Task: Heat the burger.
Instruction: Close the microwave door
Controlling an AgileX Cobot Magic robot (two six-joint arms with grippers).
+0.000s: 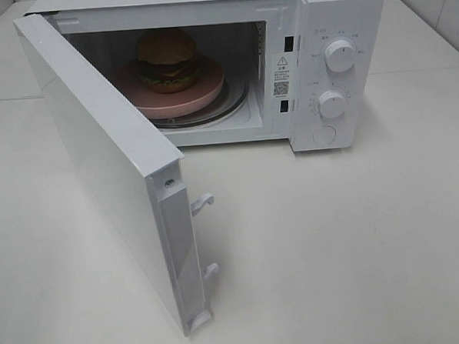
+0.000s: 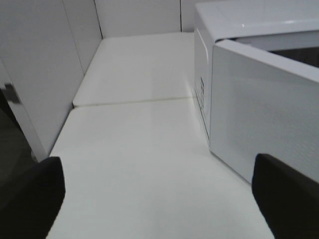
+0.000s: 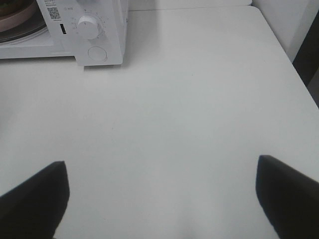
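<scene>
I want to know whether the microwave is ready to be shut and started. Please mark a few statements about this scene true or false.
1. The burger sits on the pink plate inside the microwave. True.
2. The microwave door is shut. False: it stands wide open.
3. The control panel has an upper knob and a lower knob. True.
4. The right pincer grips the plate. False: it is open and empty, above the table.
5. The left pincer is open, beside the door's outer face. True.
</scene>
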